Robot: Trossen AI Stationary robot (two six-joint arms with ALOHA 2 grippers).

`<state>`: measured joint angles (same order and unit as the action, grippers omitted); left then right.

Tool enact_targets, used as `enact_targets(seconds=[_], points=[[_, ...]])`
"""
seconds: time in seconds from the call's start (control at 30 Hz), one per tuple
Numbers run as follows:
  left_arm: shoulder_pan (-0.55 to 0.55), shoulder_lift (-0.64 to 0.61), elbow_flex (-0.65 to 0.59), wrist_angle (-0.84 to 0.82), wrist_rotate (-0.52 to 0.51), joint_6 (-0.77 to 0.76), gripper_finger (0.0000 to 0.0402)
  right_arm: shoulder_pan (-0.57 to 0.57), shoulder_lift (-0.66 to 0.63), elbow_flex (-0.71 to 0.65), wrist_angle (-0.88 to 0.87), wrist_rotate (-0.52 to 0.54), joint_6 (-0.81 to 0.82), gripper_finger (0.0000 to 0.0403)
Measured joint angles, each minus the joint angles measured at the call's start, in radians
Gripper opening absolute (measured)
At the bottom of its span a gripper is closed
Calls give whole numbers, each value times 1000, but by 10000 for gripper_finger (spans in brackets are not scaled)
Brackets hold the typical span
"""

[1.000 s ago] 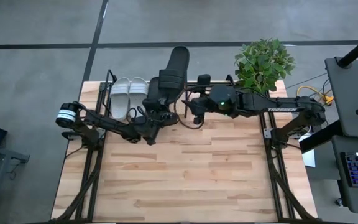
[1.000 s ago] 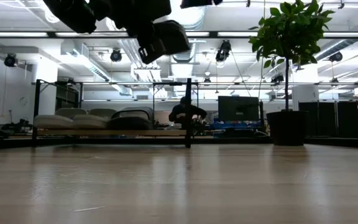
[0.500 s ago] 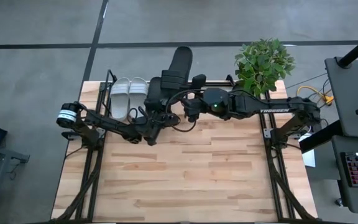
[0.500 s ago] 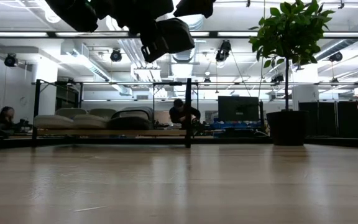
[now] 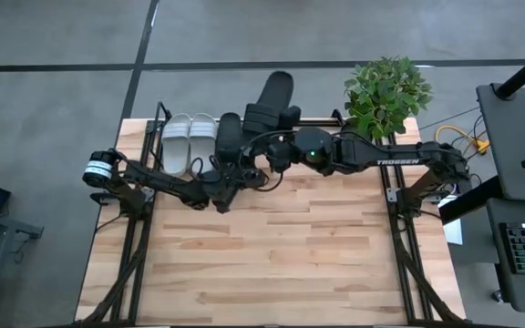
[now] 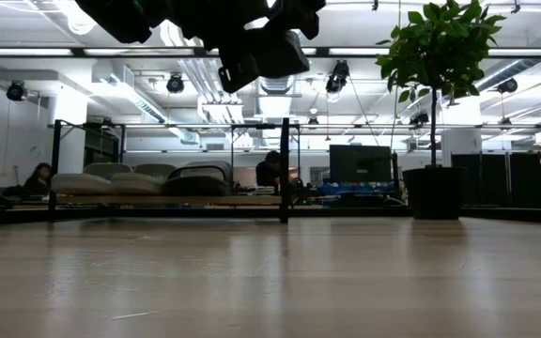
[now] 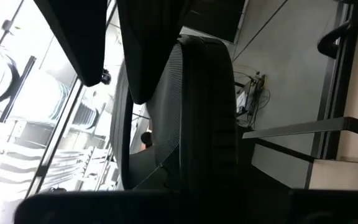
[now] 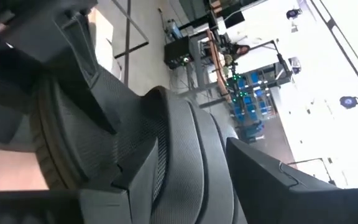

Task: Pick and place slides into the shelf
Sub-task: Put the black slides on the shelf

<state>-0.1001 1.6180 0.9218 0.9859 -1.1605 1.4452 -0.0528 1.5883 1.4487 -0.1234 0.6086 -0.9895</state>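
One black slide (image 5: pixel 272 100) hangs in the air over the shelf's (image 5: pixel 159 116) right part, its far end slanting toward the table's right. My left gripper (image 5: pixel 241 162) is shut on its near end. My right gripper (image 5: pixel 270 144) stands open at the slide's middle, one finger (image 8: pixel 67 43) along the sole and the other (image 8: pixel 278 186) beyond the strap (image 8: pixel 185 143). A white pair of slides (image 5: pixel 188 141) and a second black slide (image 5: pixel 229 135) lie flat on the shelf board. My left gripper holds the black slide by its near end (image 7: pixel 166 93), with a finger (image 7: pixel 145 50) lying over the ribbed sole edge; the wrist hides the exact place. The fingers come roughly level from the table's near side. The slide sticks out beyond them, lifted clear. Whether my right gripper touches the slide I cannot tell.
A potted plant (image 5: pixel 386 89) stands at the table's far right corner, right of the shelf's end post (image 6: pixel 285 169). The wide wooden tabletop (image 5: pixel 272 255) lies nearer. People sit in the room behind the table.
My right gripper has moved toward the table's left, rolled, and come in around the held slide. The slide's far end has swung toward the table's right, so the black slide on the shelf now shows beside it. My left gripper has shifted a little toward the table's right.
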Motion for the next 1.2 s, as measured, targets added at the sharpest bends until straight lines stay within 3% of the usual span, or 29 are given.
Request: enact_targets(seconds=[0.7,0.87,1.2], points=[[3,0,17,-58,-1,1,22,-18,53,-3,67,130,-225,163],[3,0,18,-56,2,-1,22,-20,53,-4,79,140,-291,131],[2,-1,18,-55,8,-4,22,-22,53,-4,74,145,-289,25]])
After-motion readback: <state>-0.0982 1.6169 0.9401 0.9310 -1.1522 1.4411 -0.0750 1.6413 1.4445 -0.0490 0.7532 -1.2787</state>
